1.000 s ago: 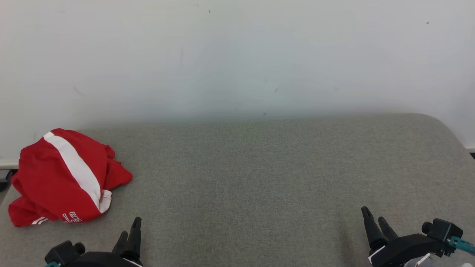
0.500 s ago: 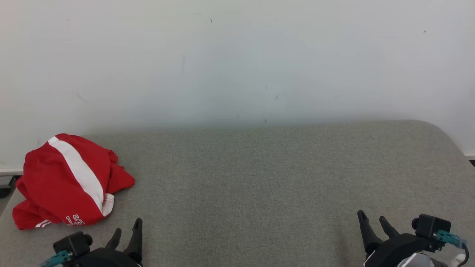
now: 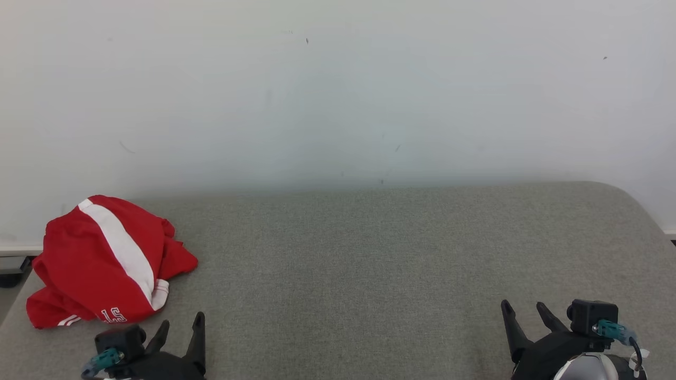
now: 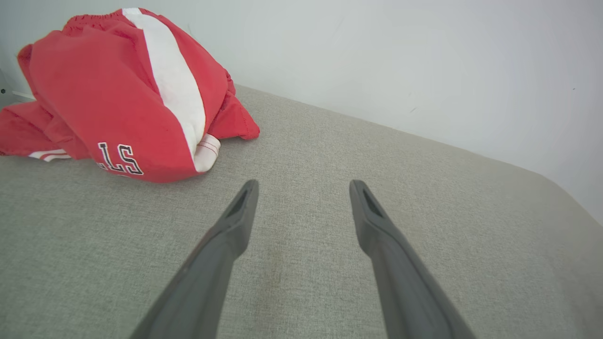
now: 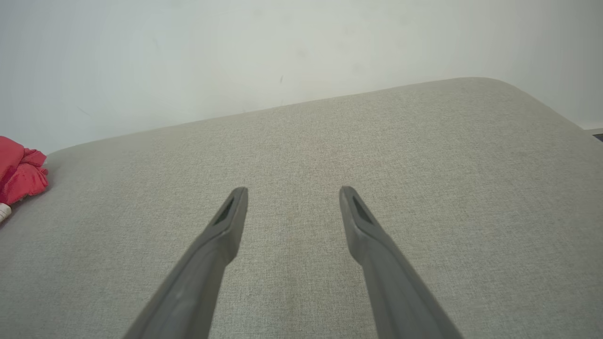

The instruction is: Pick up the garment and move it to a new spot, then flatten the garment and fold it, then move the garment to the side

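Observation:
The garment (image 3: pixel 108 261) is a crumpled red piece with a broad white stripe and printed letters, heaped at the far left of the grey padded surface (image 3: pixel 369 253). In the left wrist view the garment (image 4: pixel 122 94) lies ahead and to the left of my fingers. My left gripper (image 3: pixel 182 327) (image 4: pixel 301 188) stands open and empty just right of and nearer than the heap, not touching it. My right gripper (image 3: pixel 523 310) (image 5: pixel 292 193) is open and empty at the lower right, far from the cloth. A red edge of the garment (image 5: pixel 19 174) shows at the right wrist view's left border.
A pale wall (image 3: pixel 338 89) rises directly behind the padded surface. The surface rounds off at its right corner (image 3: pixel 628 200) and ends at the left just beyond the garment, where a dark object (image 3: pixel 10 277) sits by the floor.
The head view has shifted, so the whole scene sits lower and slightly to the right. Both grippers have turned a little and stay open. The garment has not moved on the surface.

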You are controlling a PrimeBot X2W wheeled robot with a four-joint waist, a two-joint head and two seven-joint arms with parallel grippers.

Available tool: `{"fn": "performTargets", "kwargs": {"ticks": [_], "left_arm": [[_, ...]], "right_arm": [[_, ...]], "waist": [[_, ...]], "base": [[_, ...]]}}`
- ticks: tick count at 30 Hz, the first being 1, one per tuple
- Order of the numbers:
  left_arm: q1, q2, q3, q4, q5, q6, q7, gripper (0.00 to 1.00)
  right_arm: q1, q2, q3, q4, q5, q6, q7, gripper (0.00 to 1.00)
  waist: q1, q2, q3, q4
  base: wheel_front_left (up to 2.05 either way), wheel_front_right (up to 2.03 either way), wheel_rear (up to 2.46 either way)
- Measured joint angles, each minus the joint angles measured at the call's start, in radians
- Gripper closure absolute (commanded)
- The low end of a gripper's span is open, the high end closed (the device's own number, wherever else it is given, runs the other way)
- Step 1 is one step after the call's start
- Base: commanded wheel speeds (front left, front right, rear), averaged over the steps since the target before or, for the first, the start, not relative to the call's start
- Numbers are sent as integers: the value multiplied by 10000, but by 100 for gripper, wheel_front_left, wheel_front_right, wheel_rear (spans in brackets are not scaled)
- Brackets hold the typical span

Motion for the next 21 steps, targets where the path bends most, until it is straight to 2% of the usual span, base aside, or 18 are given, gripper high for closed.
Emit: {"fn": "performTargets", "kwargs": {"ticks": [13,21], "left_arm": [[-205,107,-56,288,1858,339,-128,0],[-464,113,-652,424,3053,525,-119,0]], "right_arm": [[284,29,-316,-420,-1712,-341,261,0],[778,-2,-253,-823,-2612,-518,270,0]], "waist": [[-1,0,-246,19],[-1,0,-356,324]], "base": [[0,0,0],[0,0,0]]}}
